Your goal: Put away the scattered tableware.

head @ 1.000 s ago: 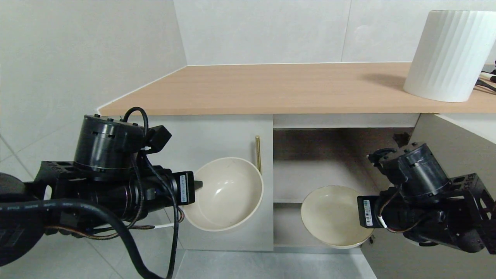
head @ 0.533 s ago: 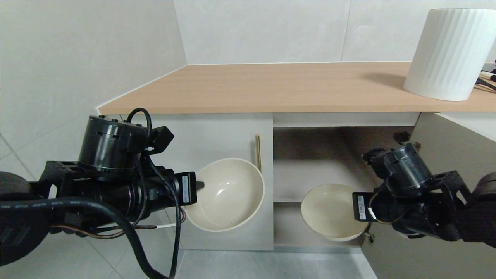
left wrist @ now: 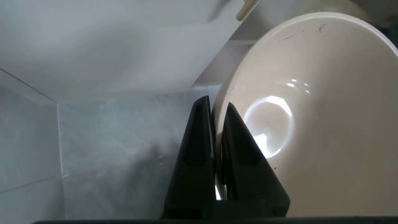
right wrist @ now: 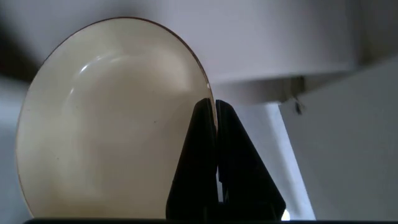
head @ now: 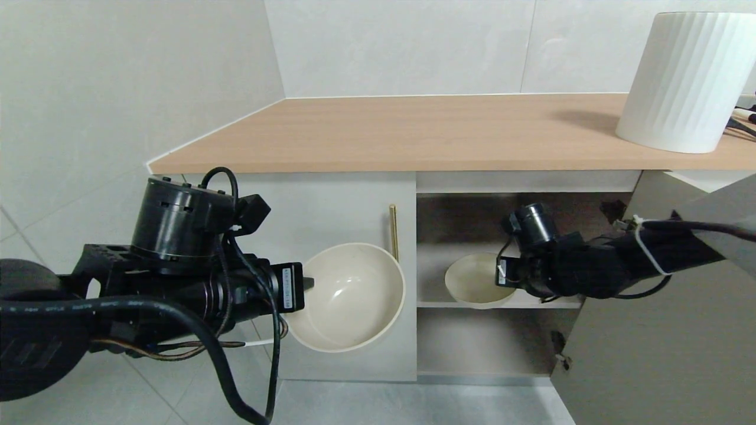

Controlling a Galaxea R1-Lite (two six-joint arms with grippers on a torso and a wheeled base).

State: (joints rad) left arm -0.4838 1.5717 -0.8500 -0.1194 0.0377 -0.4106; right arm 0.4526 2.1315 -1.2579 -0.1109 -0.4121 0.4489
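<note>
Close up, pinching the rim of the near bowl (head: pixel 348 298) with the left gripper (head: pixel 304 283) before the shut door (head: pixel 331 206), open side tipped up; farther in, pinching the far bowl (head: pixel 469 280) with the right gripper (head: pixel 502 274) at the cupboard shelf (head: pixel 531 302), open side tipped up too.

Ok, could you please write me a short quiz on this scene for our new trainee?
1. True or false: the left gripper holds the left bowl by its rim.
2. The right bowl, held by the right gripper, is: A) on the counter; B) inside the open cupboard; C) on the floor.
3. Fill in: the door behind the left bowl is ____.
Key: 1 true; 2 B; 3 shut.
</note>
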